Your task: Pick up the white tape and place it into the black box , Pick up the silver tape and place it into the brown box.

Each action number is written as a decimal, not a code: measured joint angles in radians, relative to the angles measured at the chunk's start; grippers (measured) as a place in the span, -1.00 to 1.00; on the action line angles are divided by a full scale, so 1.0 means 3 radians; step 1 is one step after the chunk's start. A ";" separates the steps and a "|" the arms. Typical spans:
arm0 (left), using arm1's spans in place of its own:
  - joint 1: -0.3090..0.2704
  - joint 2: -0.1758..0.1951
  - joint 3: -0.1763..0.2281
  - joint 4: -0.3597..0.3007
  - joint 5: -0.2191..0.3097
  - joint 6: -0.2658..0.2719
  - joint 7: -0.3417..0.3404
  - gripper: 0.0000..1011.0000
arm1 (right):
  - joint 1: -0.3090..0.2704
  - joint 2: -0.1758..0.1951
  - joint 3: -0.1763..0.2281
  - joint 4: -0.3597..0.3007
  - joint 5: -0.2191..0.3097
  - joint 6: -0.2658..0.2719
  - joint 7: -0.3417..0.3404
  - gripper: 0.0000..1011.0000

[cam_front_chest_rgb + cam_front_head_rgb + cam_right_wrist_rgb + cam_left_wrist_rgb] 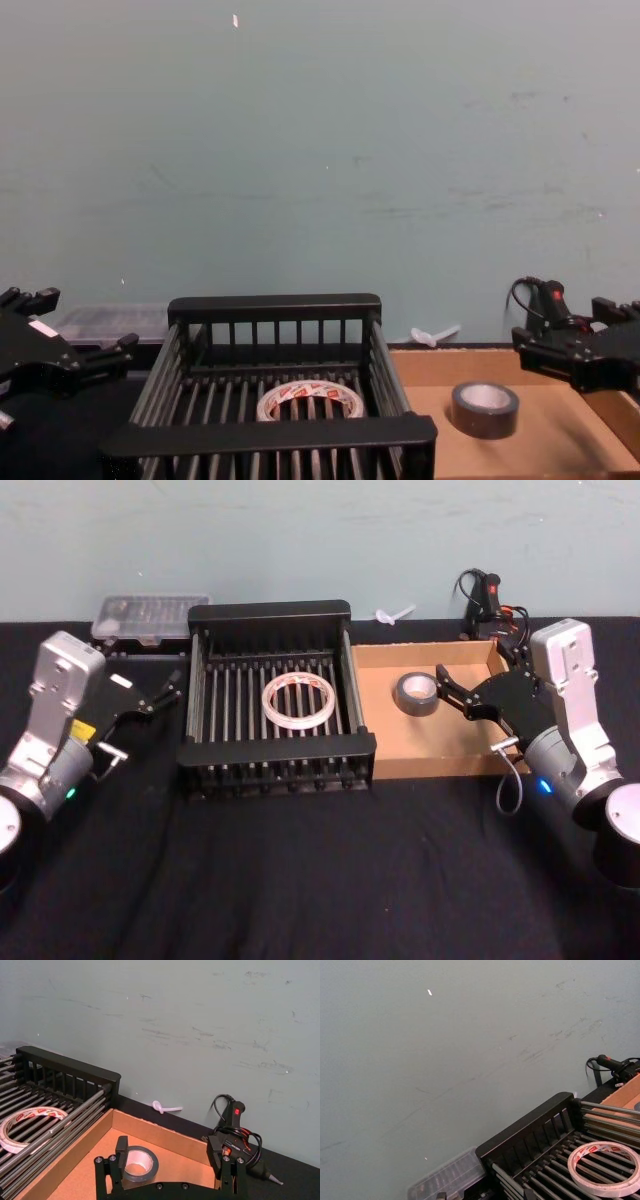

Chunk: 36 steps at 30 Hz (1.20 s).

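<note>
Front half of the desk lies bare, easy passage from either side. The black box stands mid-desk with thick rims and slatted walls, open from above; the white tape lies flat on its barred floor, room all round it. Touching its right wall, the brown box has low walls, and the silver tape sits near its left wall, floor open to the right. The right gripper hangs spread over that box's right rim. A clear case crowds the back left corner, a glue gun the back right. The left gripper, open, hovers just left of the black box.
</note>
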 joint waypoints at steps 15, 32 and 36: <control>0.0000 0.0000 0.0000 0.0000 0.0000 0.0000 0.0000 0.98 | 0.0000 0.0000 0.0000 0.0000 0.0000 0.0000 0.0000 0.98; 0.0000 0.0000 0.0000 0.0000 0.0000 0.0000 0.0000 0.98 | 0.0000 0.0000 0.0000 0.0000 0.0000 0.0000 0.0000 0.98; 0.0000 0.0000 0.0000 0.0000 0.0000 0.0000 0.0000 0.98 | 0.0000 0.0000 0.0000 0.0000 0.0000 0.0000 0.0000 0.98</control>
